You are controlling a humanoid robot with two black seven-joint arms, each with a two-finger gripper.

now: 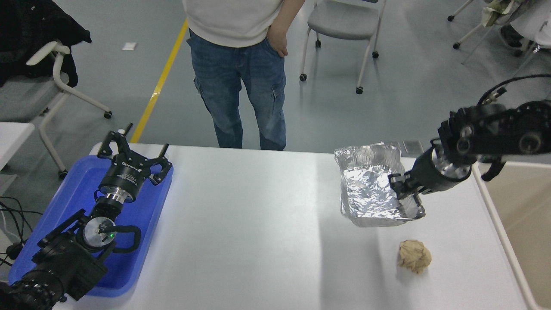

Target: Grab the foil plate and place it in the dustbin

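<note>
The foil plate point(369, 185) is a shiny crinkled silver tray, held up above the white table at the right, tilted with its open side facing up toward the camera. My right gripper point(402, 185) is shut on its right rim. The arm comes in from the right edge. The dustbin point(512, 215) is the beige bin at the table's right edge, just right of the gripper; only its left part shows. My left gripper point(131, 153) is open and parked over the blue tray at the lower left.
A crumpled tan paper ball point(414, 256) lies on the table below the lifted plate. A shallow blue tray point(60, 211) sits at the table's left end. A person in jeans point(239, 77) stands at the far side. Chairs stand on the floor behind.
</note>
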